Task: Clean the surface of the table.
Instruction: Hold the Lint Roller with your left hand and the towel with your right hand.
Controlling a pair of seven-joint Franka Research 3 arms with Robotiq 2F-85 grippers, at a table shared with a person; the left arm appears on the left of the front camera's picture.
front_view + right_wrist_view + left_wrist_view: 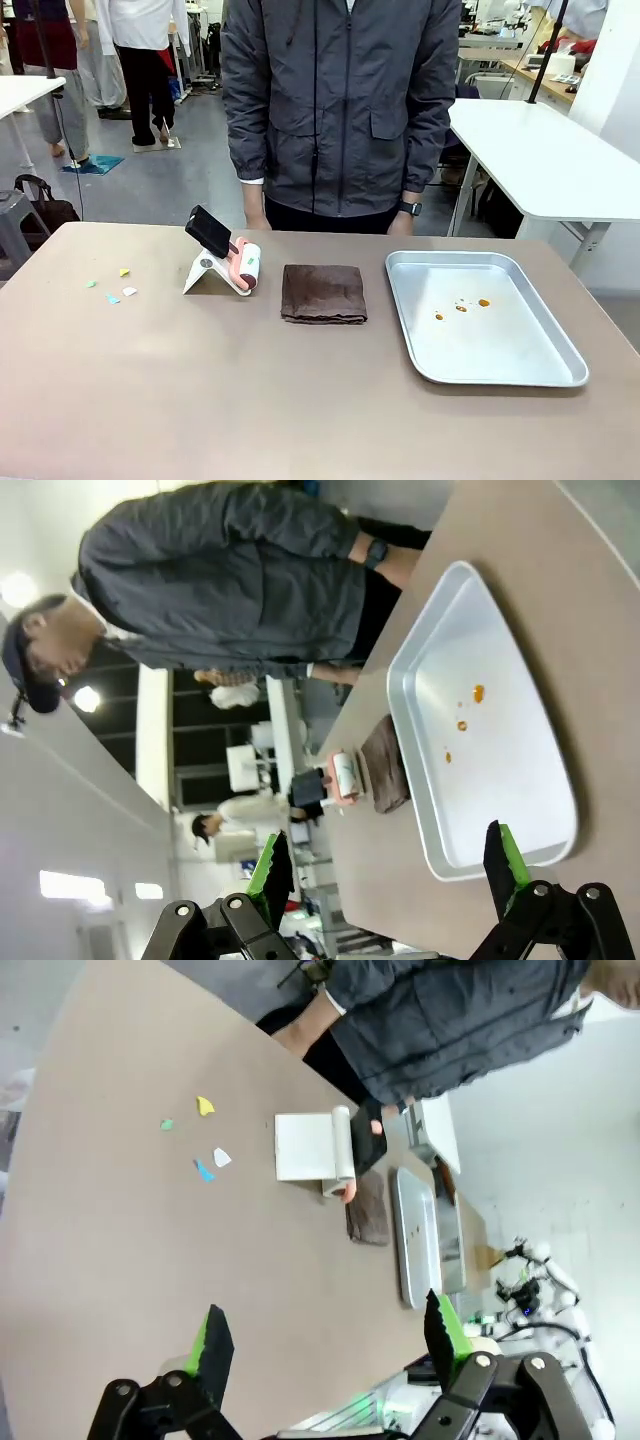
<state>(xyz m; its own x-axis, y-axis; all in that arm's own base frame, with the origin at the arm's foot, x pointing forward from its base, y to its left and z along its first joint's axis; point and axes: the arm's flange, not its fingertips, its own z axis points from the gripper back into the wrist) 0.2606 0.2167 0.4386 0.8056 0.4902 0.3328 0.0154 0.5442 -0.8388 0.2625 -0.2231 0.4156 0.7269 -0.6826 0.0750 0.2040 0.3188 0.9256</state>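
Both of your tools are released. The left gripper hangs above the table with its green-padded fingers spread wide and nothing between them. The right gripper is just as wide apart and also empty.

Take the folded brown cloth as your marker. It lies flat near the middle of the table, whose brownish top runs out from under it on every side. That top reaches the near edge on the robot's side and the far edge by the person.

To the robot's right of the cloth, close but not touching, sits the silver tray. A few small orange spots mark the tray floor, in the half nearer the cloth.

To the robot's left of the cloth, just beside it, a lint roller leans on a white stand. Its black handle tilts up and away from the cloth.

Farther left of the cloth, past the stand, you see small paper scraps lying loose on the bare top. They are yellow, green, blue and white, and they sit well apart from the cloth.

Straight behind the cloth, the person in the grey jacket stands at the far edge with arms down. There is a dark watch on the wrist toward the tray side.
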